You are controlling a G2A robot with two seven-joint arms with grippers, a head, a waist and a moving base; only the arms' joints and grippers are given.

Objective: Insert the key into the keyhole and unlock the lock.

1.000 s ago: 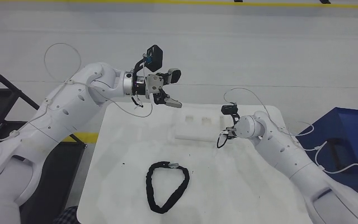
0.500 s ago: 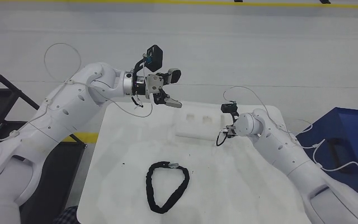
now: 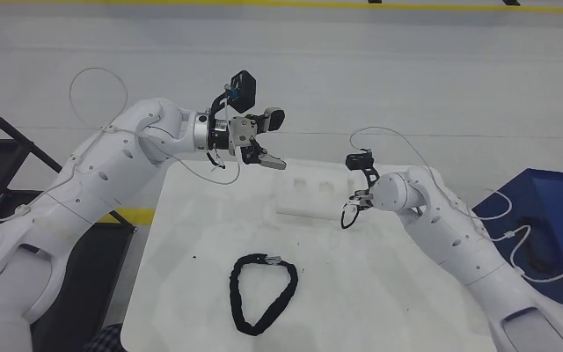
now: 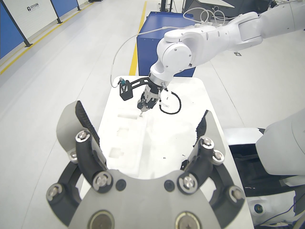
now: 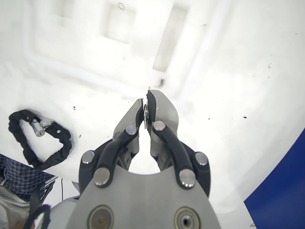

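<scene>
A black fabric-covered chain lock (image 3: 262, 293) lies looped on the white table's front part; its silver lock cylinder (image 5: 38, 129) shows the keyhole end. My right gripper (image 5: 145, 96) is shut on a small metal key (image 5: 145, 113), held just above the table beside the white foam tray (image 3: 308, 198). From the left wrist view the right gripper (image 4: 145, 102) points down at the tray's edge. My left gripper (image 3: 277, 141) hangs open and holds nothing, above the table's far left corner, well away from the lock.
The foam tray (image 5: 124, 55) has several rectangular recesses, and a small ring (image 5: 121, 5) lies by one. A blue cabinet (image 4: 164, 24) stands beyond the table's right side. A checked cloth (image 5: 19, 175) sits off the table's front edge.
The right arm's wrist and elbow have risen slightly, and the right gripper has closed on the key. The left arm and the chain lock have not moved.
</scene>
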